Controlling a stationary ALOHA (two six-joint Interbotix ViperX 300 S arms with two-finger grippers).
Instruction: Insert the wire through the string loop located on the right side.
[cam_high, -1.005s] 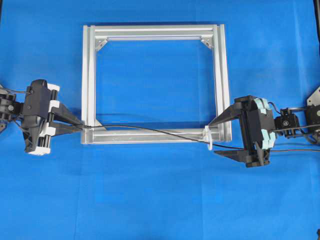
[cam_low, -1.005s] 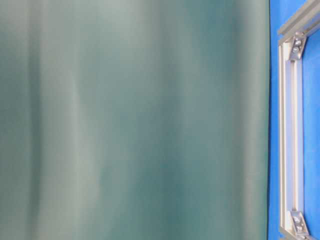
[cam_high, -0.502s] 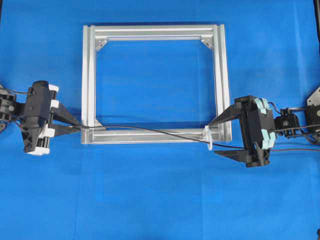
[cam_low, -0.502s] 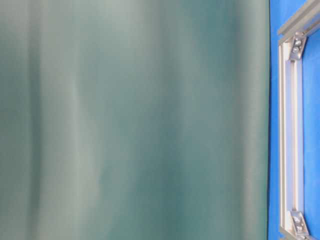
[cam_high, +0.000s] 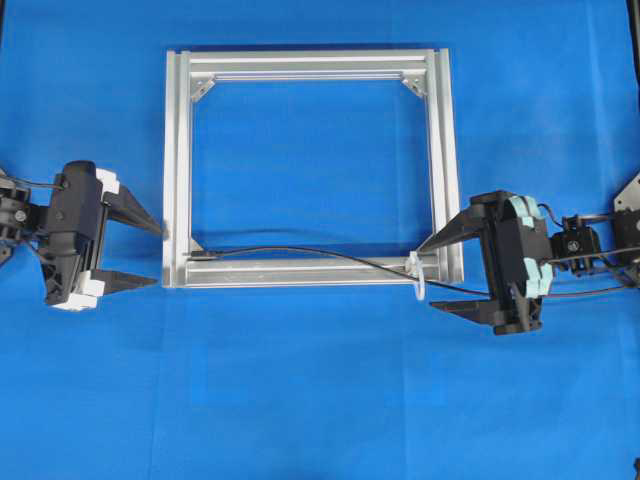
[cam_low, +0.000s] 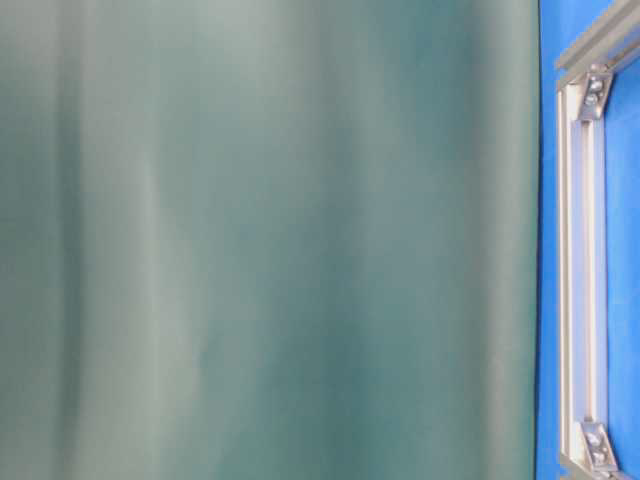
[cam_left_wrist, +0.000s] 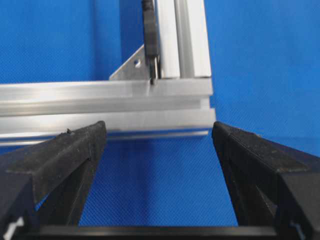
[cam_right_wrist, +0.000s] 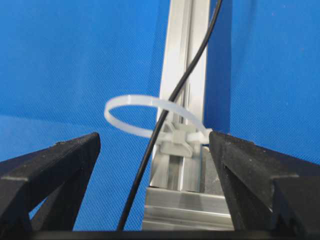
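Brushed, satiny aluminium frame (cam_high: 310, 62) on a matt blue cloth-covered bench (cam_high: 320, 400); translucent whitish plastic string loop (cam_right_wrist: 150, 117), glossy black wire (cam_right_wrist: 185, 75), rough matt black plastic end-effector fingers (cam_left_wrist: 65, 150).

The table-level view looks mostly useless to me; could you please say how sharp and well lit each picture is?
Table-level: a blurred grey-green sheet fills most of it; only a strip of frame shows at the right. Overhead: evenly lit, sharp, soft shadows. Left wrist: fingers soft, frame glary, wire tip dark. Right wrist: loop fairly sharp, fingers blurred.
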